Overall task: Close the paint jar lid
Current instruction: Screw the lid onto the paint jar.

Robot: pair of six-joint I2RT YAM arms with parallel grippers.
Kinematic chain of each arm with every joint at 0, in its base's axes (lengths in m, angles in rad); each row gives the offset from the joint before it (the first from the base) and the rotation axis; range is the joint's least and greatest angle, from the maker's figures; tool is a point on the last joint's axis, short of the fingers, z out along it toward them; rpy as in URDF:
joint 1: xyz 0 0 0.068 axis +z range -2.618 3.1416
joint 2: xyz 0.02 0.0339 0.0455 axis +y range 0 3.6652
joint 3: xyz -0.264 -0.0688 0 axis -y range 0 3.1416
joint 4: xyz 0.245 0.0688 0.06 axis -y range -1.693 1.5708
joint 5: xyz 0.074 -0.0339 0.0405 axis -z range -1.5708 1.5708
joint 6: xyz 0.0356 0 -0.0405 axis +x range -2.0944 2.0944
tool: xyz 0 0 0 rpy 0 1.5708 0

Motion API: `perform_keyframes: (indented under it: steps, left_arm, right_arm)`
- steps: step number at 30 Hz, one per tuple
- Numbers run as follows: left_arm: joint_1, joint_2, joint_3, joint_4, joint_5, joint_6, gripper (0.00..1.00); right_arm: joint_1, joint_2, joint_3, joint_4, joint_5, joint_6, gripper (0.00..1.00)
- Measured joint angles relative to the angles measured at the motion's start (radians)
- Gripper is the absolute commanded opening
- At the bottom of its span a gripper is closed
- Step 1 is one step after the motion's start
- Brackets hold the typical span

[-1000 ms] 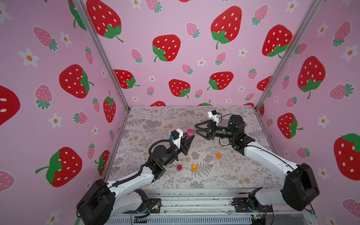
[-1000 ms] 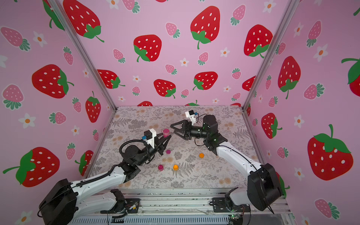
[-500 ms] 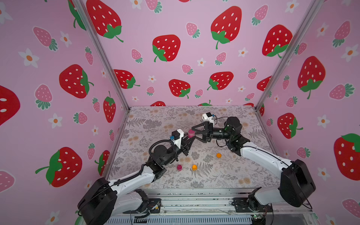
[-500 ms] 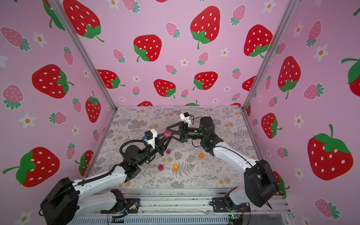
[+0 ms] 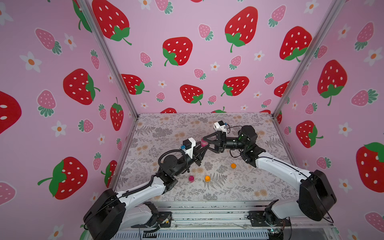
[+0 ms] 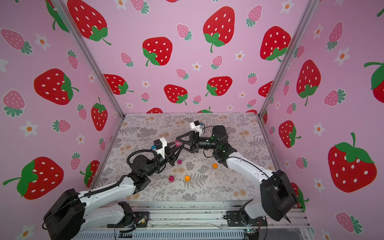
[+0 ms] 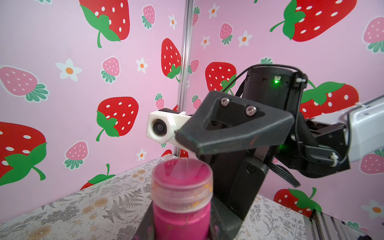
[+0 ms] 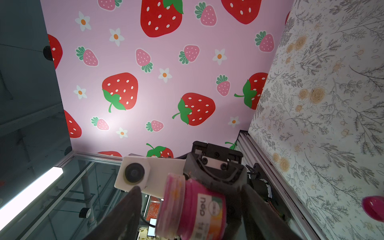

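Moved in since a second ago, the right gripper [image 5: 206, 144] is pictured with jaws parted and empty, one jaw just above the lid [image 7: 182, 182]; the paint jar [image 7: 181, 217] is held aloft near upright, lid end up, clamped in the left gripper [image 5: 200, 150]

The floor mat [image 5: 207, 193] is printed with grey ferns and orange flowers. A pink back wall [image 5: 187, 25] and a side wall [image 5: 41, 83] at each flank, printed with strawberries and white flowers, rise from it. Metal posts [image 5: 110, 62] stand at its far corners. A metal rail [image 5: 207, 216] runs along its near edge. Outside the enclosure, the right wrist view shows glass panels [image 8: 68, 187] and a lit strip lamp [image 8: 31, 192].
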Motion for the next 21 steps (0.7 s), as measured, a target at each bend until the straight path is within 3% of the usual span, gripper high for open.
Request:
perform_keyframes:
  steps: [14,19,21]
  left_arm:
    - [0.005,0.001,0.003,-0.002,-0.002,-0.021,0.25]
    - [0.006,0.001,0.004,-0.003,0.0,-0.034,0.25]
    - [0.006,0.001,0.004,-0.009,0.001,-0.032,0.25]
  right_arm:
    - [0.006,0.0,-0.005,0.001,-0.01,-0.005,0.43]
    - [0.003,-0.002,-0.005,-0.001,-0.01,-0.016,0.51]
    - [0.003,-0.004,-0.005,-0.01,-0.009,-0.012,0.63]
